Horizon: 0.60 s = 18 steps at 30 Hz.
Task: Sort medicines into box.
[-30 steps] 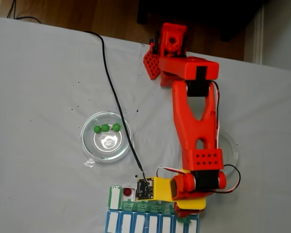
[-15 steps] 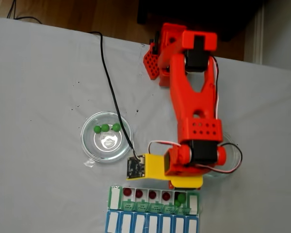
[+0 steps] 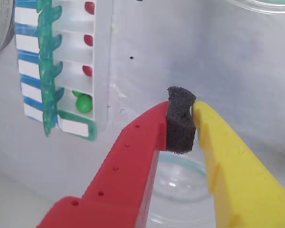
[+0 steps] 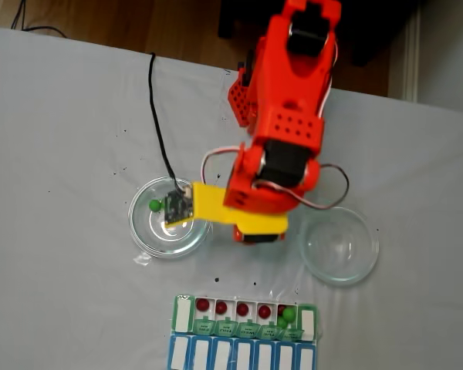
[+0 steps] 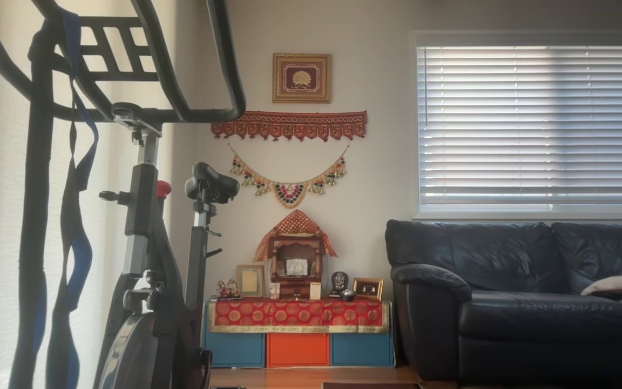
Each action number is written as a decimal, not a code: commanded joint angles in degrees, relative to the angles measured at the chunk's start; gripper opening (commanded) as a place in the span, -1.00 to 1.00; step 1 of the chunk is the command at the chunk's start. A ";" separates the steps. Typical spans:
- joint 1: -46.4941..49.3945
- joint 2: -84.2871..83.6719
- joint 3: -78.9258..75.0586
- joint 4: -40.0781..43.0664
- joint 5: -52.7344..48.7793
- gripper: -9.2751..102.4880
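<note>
The fingers (image 3: 192, 111), one red and one yellow, are seen pressed together on a black foam pad (image 3: 180, 119) in the wrist view, nothing else held. In the fixed view the box (image 4: 245, 317) is placed at 6 o'clock on the surface (image 4: 62, 139), red medicines (image 4: 204, 305) and two green ones (image 4: 288, 314) lying inside. Three more green balls are left in the glass dish (image 4: 150, 239) at 9 o'clock.

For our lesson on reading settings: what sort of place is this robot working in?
Probably a home living room: a black sofa, an exercise bike and a small shrine stand by a blinded window.
</note>
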<state>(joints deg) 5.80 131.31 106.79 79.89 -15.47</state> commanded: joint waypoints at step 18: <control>17.05 -11.95 -7.21 -6.68 -3.96 -0.82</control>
<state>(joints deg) 22.15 121.38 106.35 73.56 -21.27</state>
